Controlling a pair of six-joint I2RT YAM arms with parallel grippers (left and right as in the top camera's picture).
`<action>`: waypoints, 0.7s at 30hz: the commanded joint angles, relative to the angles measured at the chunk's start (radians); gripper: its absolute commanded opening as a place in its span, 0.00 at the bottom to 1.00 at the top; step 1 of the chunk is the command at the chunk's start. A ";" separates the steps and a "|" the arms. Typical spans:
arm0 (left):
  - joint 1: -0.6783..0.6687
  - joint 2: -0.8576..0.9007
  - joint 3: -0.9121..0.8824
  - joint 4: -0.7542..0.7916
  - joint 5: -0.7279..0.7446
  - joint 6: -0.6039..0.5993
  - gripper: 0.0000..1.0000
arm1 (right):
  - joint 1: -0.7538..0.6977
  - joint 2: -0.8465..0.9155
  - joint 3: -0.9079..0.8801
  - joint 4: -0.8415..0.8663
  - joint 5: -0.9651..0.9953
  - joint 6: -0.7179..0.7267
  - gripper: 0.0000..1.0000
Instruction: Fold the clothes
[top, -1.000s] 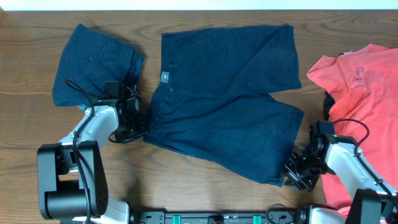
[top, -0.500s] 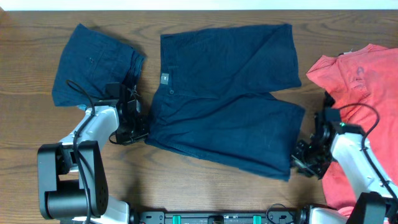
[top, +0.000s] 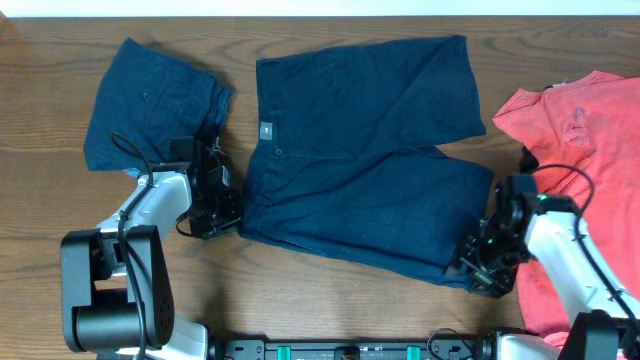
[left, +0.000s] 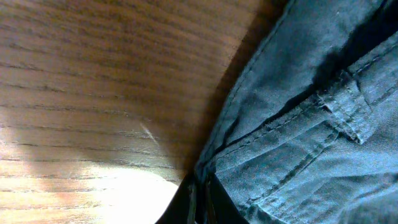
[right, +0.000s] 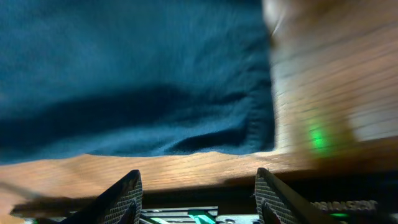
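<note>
Right gripper (top: 478, 272) has been opened since earlier, jaws apart just off the lower-right hem of the spread shorts (top: 360, 170) at frame centre, whose waistband corner is clamped by the closed left gripper (top: 222, 208).

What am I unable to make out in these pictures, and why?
- Overhead: the label on the spread shorts is too small to read.
- Overhead: the pink shirt is cut off by the right edge.
- Overhead: the left gripper has its fingertips hidden under its own body.
- Right wrist: blur smears the cloth's hem above the open right gripper.
</note>
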 joint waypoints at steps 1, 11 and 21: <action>0.002 0.014 -0.013 -0.008 0.011 0.002 0.06 | 0.040 -0.006 -0.054 0.034 -0.001 0.076 0.56; 0.002 0.014 -0.013 -0.008 0.010 0.006 0.06 | 0.038 -0.006 -0.107 0.206 0.164 0.185 0.51; 0.002 0.014 -0.013 -0.009 0.010 0.006 0.06 | 0.028 -0.006 -0.107 0.224 0.172 0.212 0.20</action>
